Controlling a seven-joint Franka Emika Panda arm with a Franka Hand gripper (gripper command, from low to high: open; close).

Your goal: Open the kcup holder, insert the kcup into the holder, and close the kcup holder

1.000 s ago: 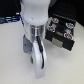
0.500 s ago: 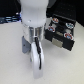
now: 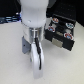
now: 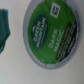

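The white arm reaches straight down at the exterior view's centre; its gripper points downward, finger spacing unclear

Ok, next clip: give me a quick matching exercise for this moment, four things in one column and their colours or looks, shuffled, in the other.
Things:
1. kcup
2. kcup holder
3. table
4. pods in the tray

Looks:
A. black box at the exterior view's right
B. reddish and pale lids in round slots
C. green lid with white lettering
D. plain pale surface

Pairs: 1-C, 2-A, 3-D, 4-B
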